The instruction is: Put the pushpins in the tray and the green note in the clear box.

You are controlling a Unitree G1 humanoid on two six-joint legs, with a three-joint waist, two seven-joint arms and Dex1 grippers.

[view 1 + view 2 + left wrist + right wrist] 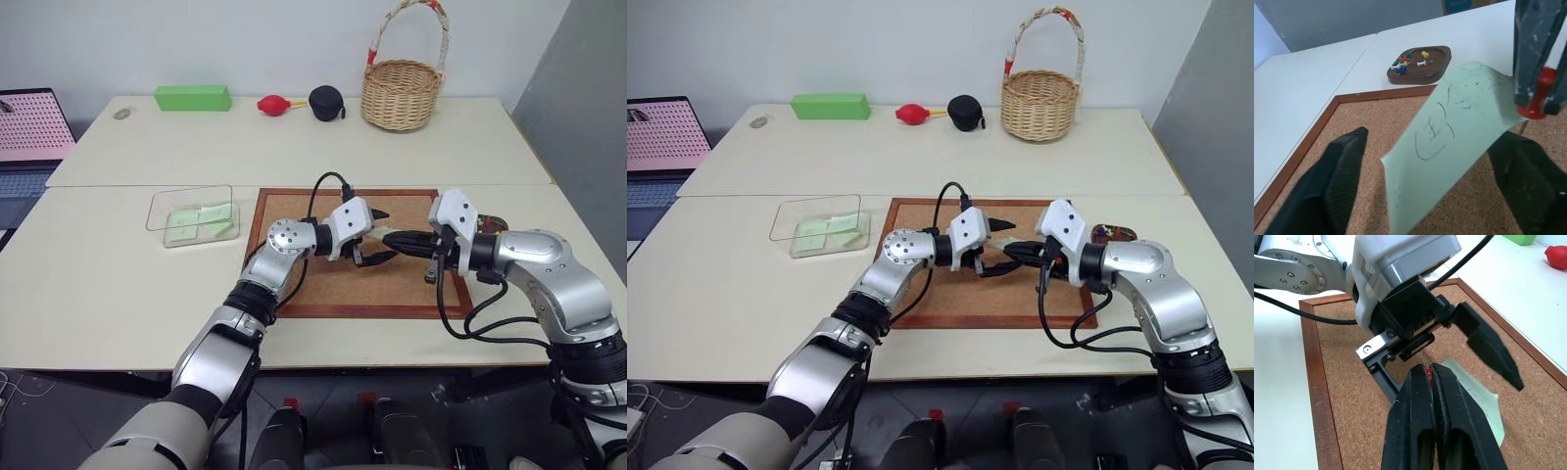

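The green note (1449, 132), pale green with pen marks, hangs tilted above the corkboard (1352, 122) from a red pushpin (1540, 95). My right gripper (1427, 369) is shut on that red pushpin. My left gripper (1432, 139) is open, one finger (1337, 176) on each side of the note and neither touching it. Both grippers meet over the middle of the board, left gripper (377, 237) facing right gripper (390, 238). The dark brown tray (1440, 68) holds several coloured pushpins (1408, 61) and sits just off the board's right edge. At the left stands the clear box (193, 213).
Pale green notes (201, 221) lie inside the clear box. Along the far table stand a wicker basket (402, 93), a bright green block (192, 97), a red bulb (272, 104) and a black round case (325, 102). A laptop (29, 137) is at the far left.
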